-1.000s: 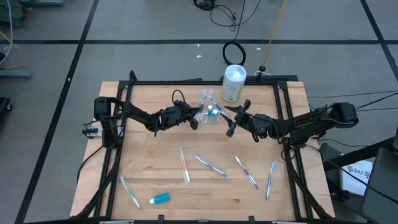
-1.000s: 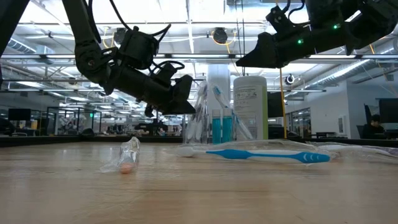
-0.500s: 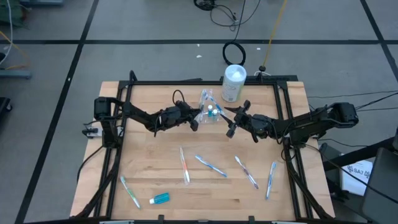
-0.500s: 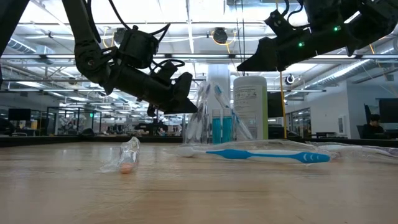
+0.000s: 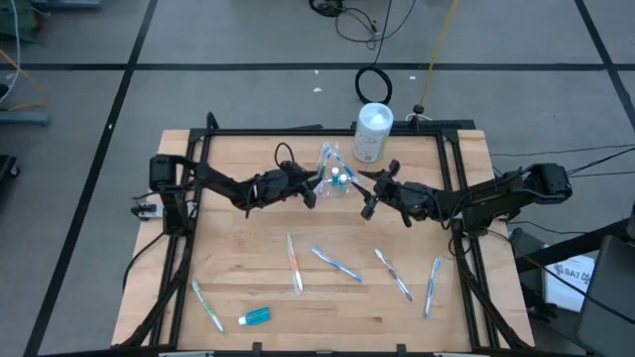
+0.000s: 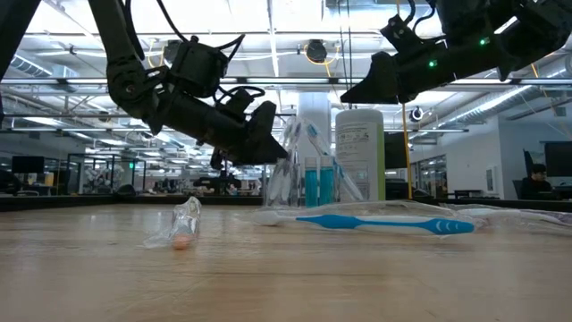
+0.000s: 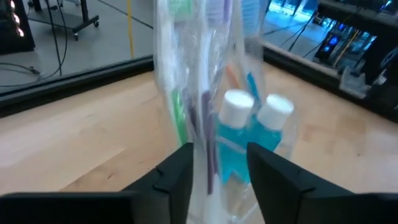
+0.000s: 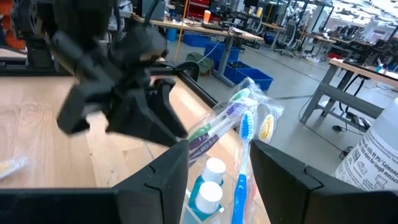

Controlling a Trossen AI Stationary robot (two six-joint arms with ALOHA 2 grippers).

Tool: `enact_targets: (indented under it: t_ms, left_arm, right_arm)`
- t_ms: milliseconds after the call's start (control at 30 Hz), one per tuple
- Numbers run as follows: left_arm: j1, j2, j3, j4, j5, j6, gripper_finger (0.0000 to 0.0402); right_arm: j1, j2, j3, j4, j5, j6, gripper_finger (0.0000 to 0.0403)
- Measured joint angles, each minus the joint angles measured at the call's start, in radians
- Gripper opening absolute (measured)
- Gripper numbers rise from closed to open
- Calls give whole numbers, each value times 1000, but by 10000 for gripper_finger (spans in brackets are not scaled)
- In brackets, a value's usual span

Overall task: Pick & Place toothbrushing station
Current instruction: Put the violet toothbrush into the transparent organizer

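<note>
Toothbrush bag (image 5: 333,174) stands upright at upper centre of the high view, long axis vertical, its edge between the parted fingers of the nearer left gripper (image 5: 314,188), while the right gripper (image 5: 369,196), also parted and empty, hangs just beside it.

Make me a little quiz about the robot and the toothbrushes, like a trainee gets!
1. True or false: the clear plastic bag lies flat at the table's near edge.
2. What stands just beyond the bag, at the table's far edge? A) a red cup B) a white canister C) a book
3. Fill in: the bag stands between the left gripper and the ____ gripper.

Key
1. False: it stands upright near the far edge, holding toothbrushes and two small bottles of blue liquid.
2. B
3. right
</note>
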Motion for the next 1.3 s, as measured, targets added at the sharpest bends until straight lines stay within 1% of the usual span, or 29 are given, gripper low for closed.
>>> enact_targets:
  t_ms: [67, 133, 300, 333, 400, 500, 567, 633, 700, 800, 867, 933, 1100, 1200, 1300]
  left_arm:
    - [-1, -22, 0, -8, 11, -22, 170]
    - [-1, -59, 0, -51, 29, -35, 177]
    - [-14, -195, 0, -222, 38, -39, 175]
    - [-20, -223, 0, -259, 38, -32, 172]
    - [-30, -284, 0, -340, 38, -13, 168]
    - [-45, -371, 0, -443, 39, 30, 163]
    - [-50, -418, 0, -469, 39, 58, 162]
    - [-51, -456, 0, -474, 34, 74, 161]
    - [-51, -486, 0, -473, 30, 75, 161]
    - [-51, -503, 1, -481, 36, 94, 161]
    - [-51, -506, 1, -485, 52, 101, 161]
    - [-51, -507, 1, -500, 56, 101, 161]
    - [-51, -506, 1, -565, 55, 101, 161]
    - [-51, -505, 1, -601, 54, 100, 161]
    - [-51, -506, 1, -625, 55, 100, 161]
  right_arm:
    - [0, 0, 0, -14, 0, 0, 164]
    - [0, 0, 0, -18, 0, 0, 164]
    - [12, 0, 0, -20, -7, 1, 164]
    - [14, 0, 0, -22, -30, 1, 164]
    - [17, 0, 0, -26, -121, 10, 164]
    - [18, 0, 0, -27, -256, 81, 164]
    - [27, 0, 4, -36, -290, 127, 164]
    - [62, 0, 32, -100, -304, 138, 164]
    - [114, 1, 88, -201, -297, 143, 164]
    - [195, 21, 188, -349, -210, 186, 164]
    - [247, 30, 226, -433, -171, 252, 164]
    - [292, 50, 254, -463, -171, 333, 164]
    - [408, 76, 256, -583, -155, 483, 164]
    - [457, 75, 256, -695, -150, 635, 164]
    - [492, 74, 255, -848, -156, 805, 164]
